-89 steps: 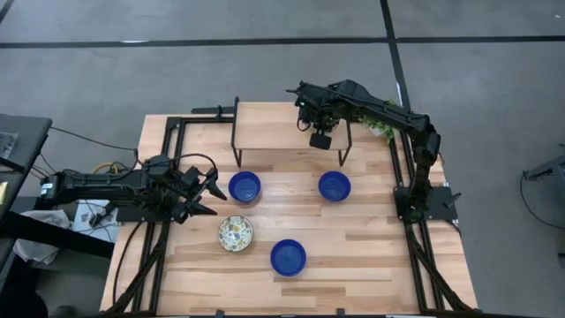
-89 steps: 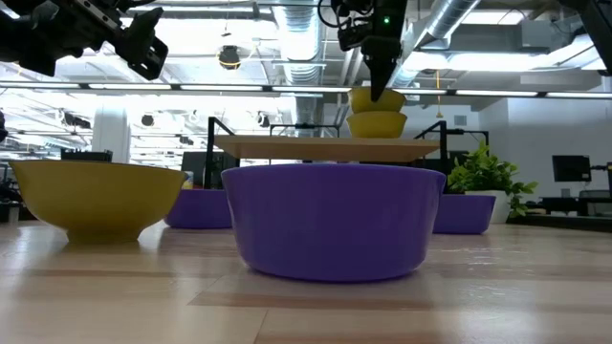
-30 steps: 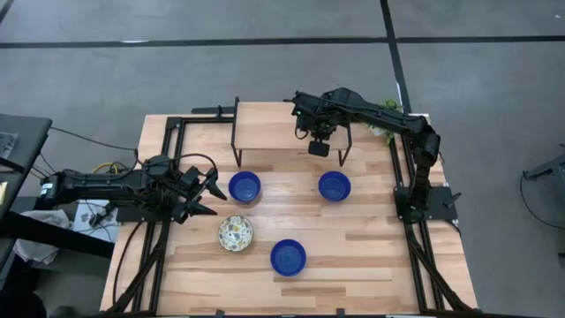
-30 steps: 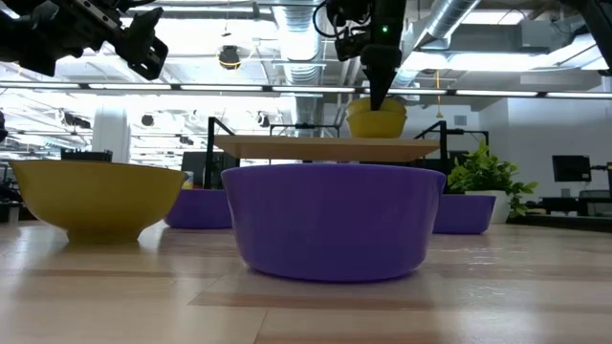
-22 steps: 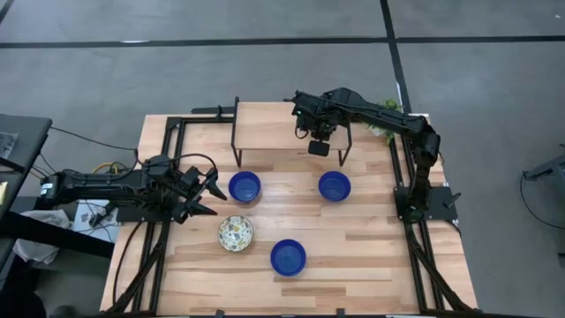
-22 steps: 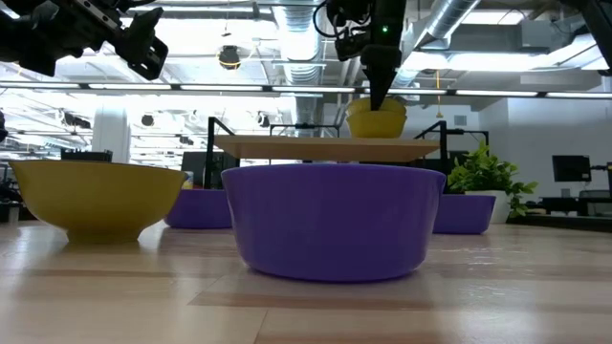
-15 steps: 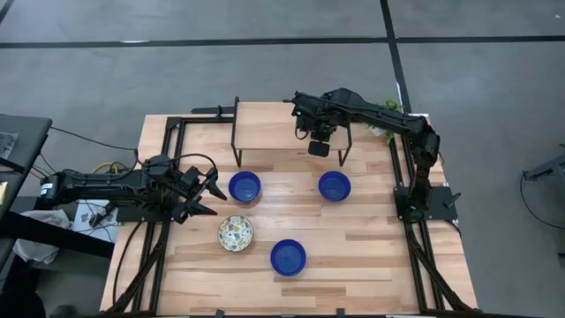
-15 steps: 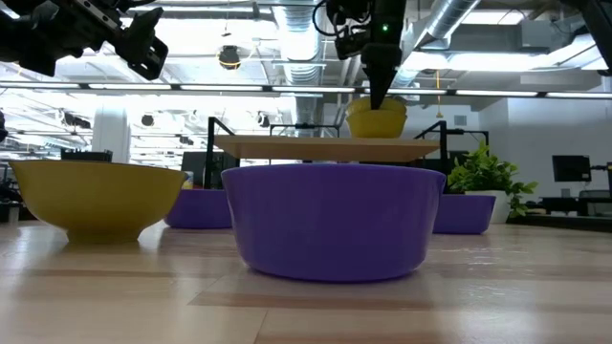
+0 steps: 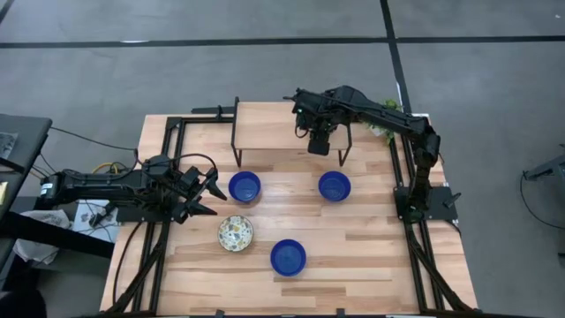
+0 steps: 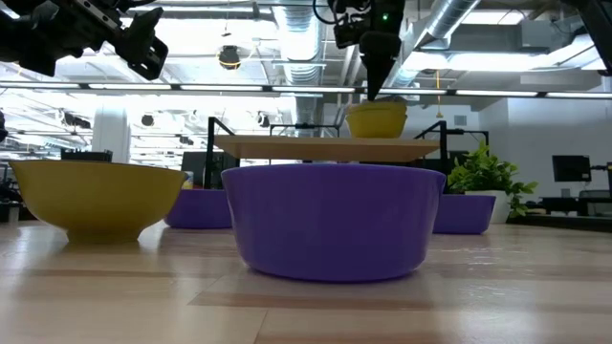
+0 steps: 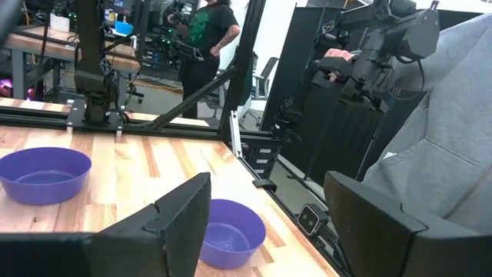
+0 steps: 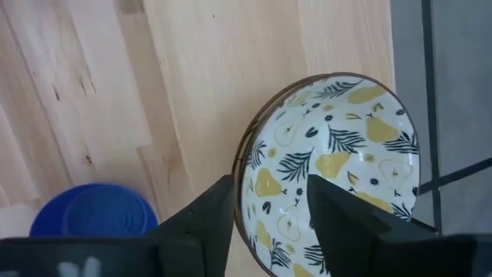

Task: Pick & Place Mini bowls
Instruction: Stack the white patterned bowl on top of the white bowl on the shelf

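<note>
A patterned mini bowl [image 12: 330,169] sits nested in another on the raised wooden shelf [image 9: 274,124] at the table's far side; the low view shows that bowl [image 10: 378,119] too. My right gripper [image 12: 269,223] hangs open just above its rim, one finger over the inside, one outside, touching nothing. Three blue mini bowls [image 9: 244,186] [image 9: 334,185] [image 9: 288,256] and another patterned mini bowl [image 9: 236,233] stand on the table. My left gripper [image 9: 201,188] waits open at the table's left edge, above the tabletop.
The shelf stands on black legs [image 9: 237,141] over the table's far part. A potted plant [image 9: 381,124] sits at the far right corner. Black frame rails [image 9: 168,159] run along the table's sides. A person [image 11: 207,38] stands in the room beyond.
My right gripper has opened, letting go of the patterned bowl's rim. The bowl stays upright on the shelf.
</note>
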